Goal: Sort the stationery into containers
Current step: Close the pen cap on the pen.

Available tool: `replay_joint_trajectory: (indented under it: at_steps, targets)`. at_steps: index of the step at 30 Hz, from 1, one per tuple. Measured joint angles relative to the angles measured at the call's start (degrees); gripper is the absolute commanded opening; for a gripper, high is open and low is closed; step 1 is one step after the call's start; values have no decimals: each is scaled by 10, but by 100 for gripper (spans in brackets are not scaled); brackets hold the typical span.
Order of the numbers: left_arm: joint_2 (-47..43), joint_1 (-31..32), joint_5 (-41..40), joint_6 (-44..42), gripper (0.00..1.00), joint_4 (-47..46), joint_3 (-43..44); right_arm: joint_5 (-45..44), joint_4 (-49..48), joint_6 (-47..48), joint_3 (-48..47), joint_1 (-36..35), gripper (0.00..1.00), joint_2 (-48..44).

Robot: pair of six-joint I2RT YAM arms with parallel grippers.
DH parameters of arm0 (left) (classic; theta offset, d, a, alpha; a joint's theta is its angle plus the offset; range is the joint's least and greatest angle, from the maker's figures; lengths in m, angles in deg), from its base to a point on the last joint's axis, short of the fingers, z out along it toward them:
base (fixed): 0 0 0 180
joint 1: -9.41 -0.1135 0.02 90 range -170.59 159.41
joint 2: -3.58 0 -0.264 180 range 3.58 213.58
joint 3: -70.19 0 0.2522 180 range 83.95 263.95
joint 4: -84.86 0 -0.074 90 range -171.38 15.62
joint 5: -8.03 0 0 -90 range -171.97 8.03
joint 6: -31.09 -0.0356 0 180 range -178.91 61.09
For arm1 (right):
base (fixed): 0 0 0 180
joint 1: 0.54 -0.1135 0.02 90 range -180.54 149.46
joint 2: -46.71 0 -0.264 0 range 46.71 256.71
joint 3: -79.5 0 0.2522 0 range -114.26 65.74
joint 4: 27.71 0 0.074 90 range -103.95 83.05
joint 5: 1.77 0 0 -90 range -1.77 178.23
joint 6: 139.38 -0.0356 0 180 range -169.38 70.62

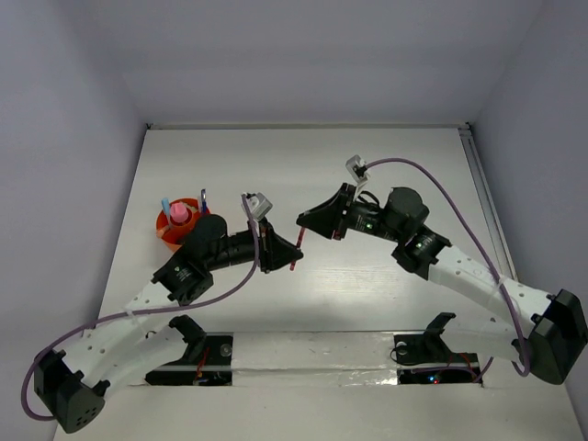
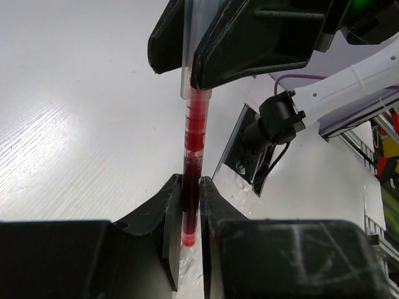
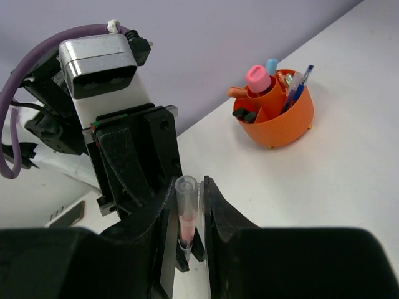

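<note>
A slim red pen (image 2: pixel 194 131) with a clear cap (image 3: pixel 186 199) is held off the table between both arms. My left gripper (image 2: pixel 190 187) is shut on its red lower end. My right gripper (image 3: pixel 187 194) is shut on the clear capped end, facing the left gripper (image 3: pixel 137 162) closely. From above, the pen (image 1: pixel 294 258) shows between the two grippers near the table's middle. The round orange pot (image 1: pixel 166 236) stands at the left and holds a pink-capped tube (image 3: pixel 257 78), a blue pen (image 3: pixel 299 84) and other stationery.
Purple cables (image 1: pixel 441 188) loop from both wrists. Two dark mounting openings (image 1: pixel 197 354) lie along the near edge by the arm bases. Pale walls close in the white table (image 1: pixel 303 156) at the back and sides.
</note>
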Motion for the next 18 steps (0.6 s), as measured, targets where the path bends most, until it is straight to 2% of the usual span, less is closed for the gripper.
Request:
replay_joint_trajectory:
  at_steps: [9, 18]
  targets:
    - [65, 1, 9, -20, 0, 58, 66, -64, -52, -13, 38, -14, 0, -12]
    - [70, -23, 26, -48, 0, 135, 91, -130, -105, -42, 101, -33, 0, -31]
